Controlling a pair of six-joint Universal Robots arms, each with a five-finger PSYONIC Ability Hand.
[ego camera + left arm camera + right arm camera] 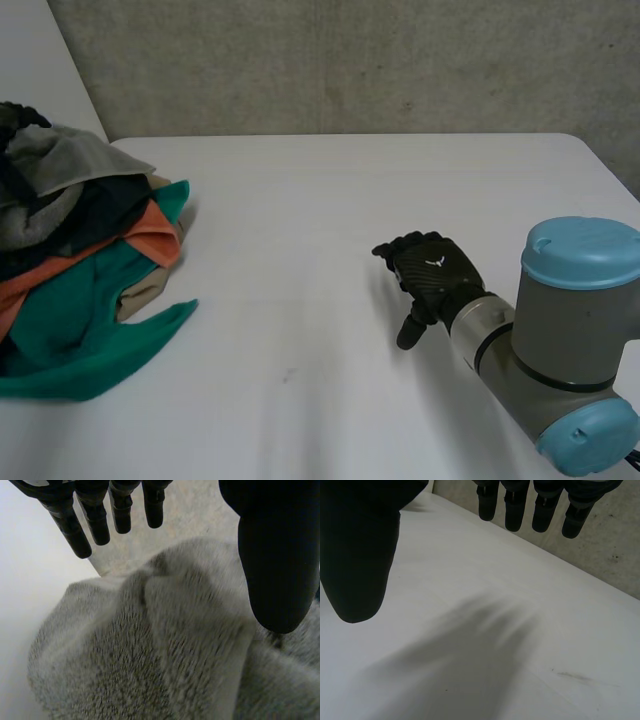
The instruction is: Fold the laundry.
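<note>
Nothing looks folded yet: the laundry pile [80, 270] lies heaped on the bench [350, 200]; the left hand [97, 520] hovers with fingers spread over the grey fleece [150, 655], and the right hand [432, 275] has its fingers relaxed and empty

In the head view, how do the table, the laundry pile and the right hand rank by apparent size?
1. table
2. laundry pile
3. right hand, clearly the smallest

From above and behind, we look down on the table [330, 220], with the pile [70, 270] at nine o'clock and the right hand [432, 272] at four. Our left wrist camera sits close over the pile's grey cloth [150, 650]. Our right wrist camera is close over the same table.
</note>
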